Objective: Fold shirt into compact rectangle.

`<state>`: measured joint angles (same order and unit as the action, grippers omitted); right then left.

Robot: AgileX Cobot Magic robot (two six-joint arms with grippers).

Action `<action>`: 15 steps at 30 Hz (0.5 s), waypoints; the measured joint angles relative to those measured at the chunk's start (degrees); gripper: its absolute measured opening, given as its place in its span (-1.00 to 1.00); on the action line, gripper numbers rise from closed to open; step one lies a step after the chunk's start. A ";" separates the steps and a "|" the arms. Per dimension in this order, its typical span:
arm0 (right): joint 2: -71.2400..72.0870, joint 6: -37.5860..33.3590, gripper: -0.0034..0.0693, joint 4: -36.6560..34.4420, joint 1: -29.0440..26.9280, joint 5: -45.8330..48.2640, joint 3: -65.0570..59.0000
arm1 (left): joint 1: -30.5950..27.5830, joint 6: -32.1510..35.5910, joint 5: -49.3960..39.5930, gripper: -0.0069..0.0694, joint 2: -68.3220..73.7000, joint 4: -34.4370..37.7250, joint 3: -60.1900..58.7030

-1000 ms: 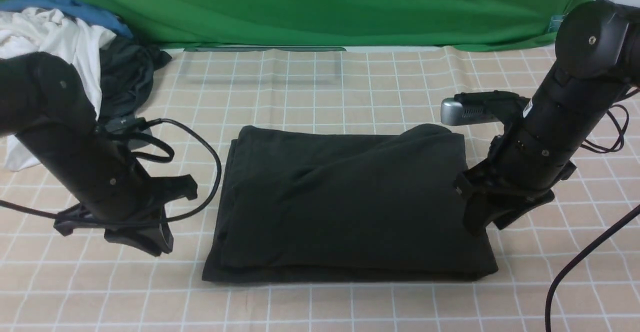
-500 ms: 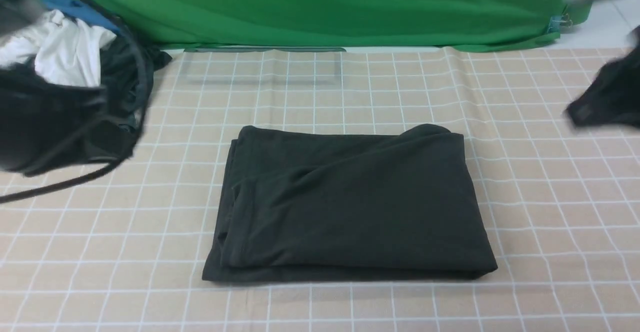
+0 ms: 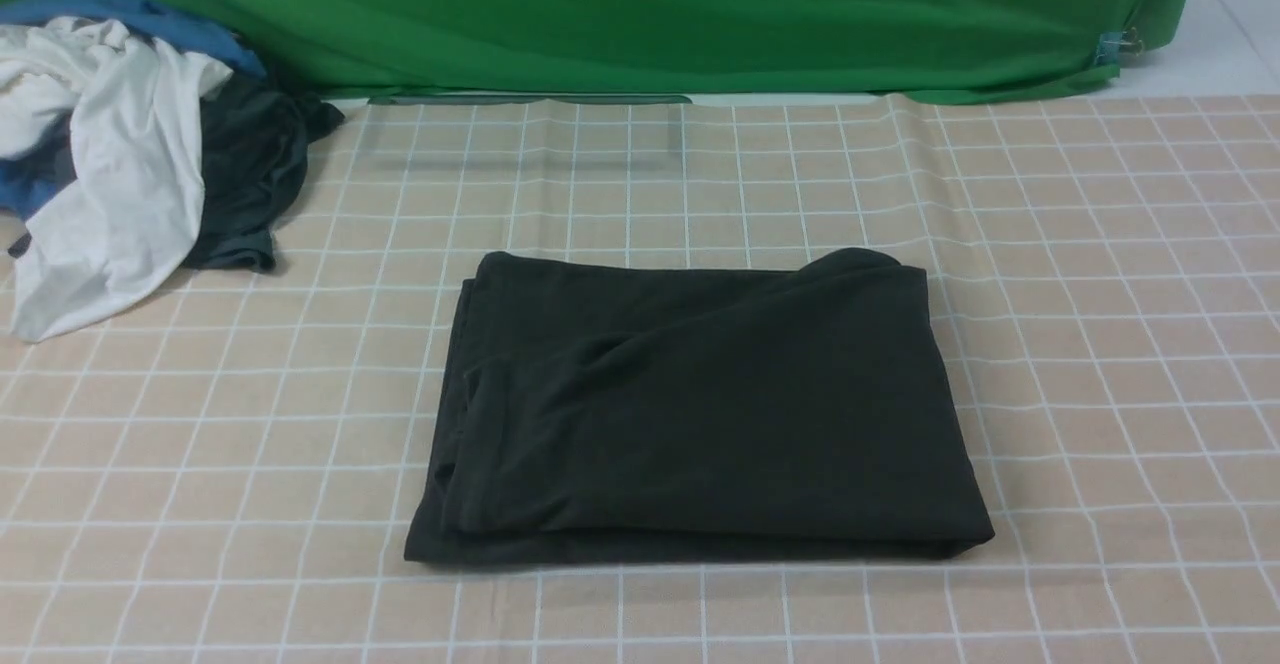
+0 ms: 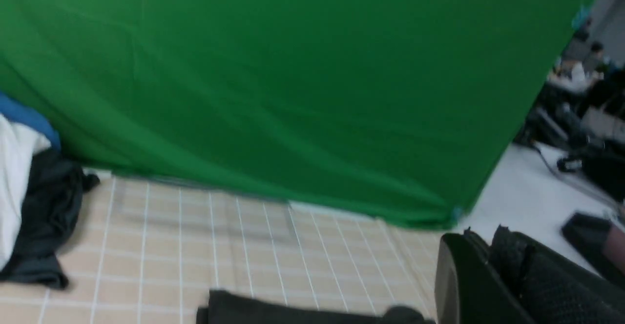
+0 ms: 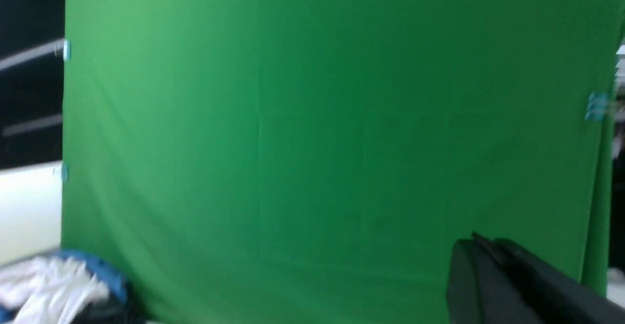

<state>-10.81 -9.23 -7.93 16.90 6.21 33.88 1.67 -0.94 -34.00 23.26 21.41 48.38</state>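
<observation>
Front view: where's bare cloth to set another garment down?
Free: the checked tablecloth right of the folded black shirt, the strip between shirt and green backdrop, and the near edge. Crowded: far left corner, where the clothes pile lies.

Shirt (image 4: 312, 309) cut off at left wrist frame's bottom, both wrist views blurred, shirt's print hidden in folds

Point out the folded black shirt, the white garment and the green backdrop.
black shirt (image 3: 700, 414): front view, middle of its top layer.
white garment (image 3: 120, 184): front view, its draped middle.
green backdrop (image 3: 640, 14): front view, its central folds.
</observation>
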 joint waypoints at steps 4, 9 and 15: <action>3.23 0.00 -0.69 0.00 0.00 -6.21 -2.96 | 0.00 0.00 6.49 -0.63 0.40 0.63 -3.54; 3.67 0.00 -0.54 0.00 0.00 -7.98 -3.34 | 0.00 0.13 7.45 -0.65 1.86 1.51 -5.04; 3.67 0.00 -0.44 0.00 0.00 -8.10 -3.41 | 0.00 0.94 7.44 -0.77 3.15 1.56 -5.28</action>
<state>-7.14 -9.23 -7.93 16.90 -1.88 30.48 1.67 0.00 -26.56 26.41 22.98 43.10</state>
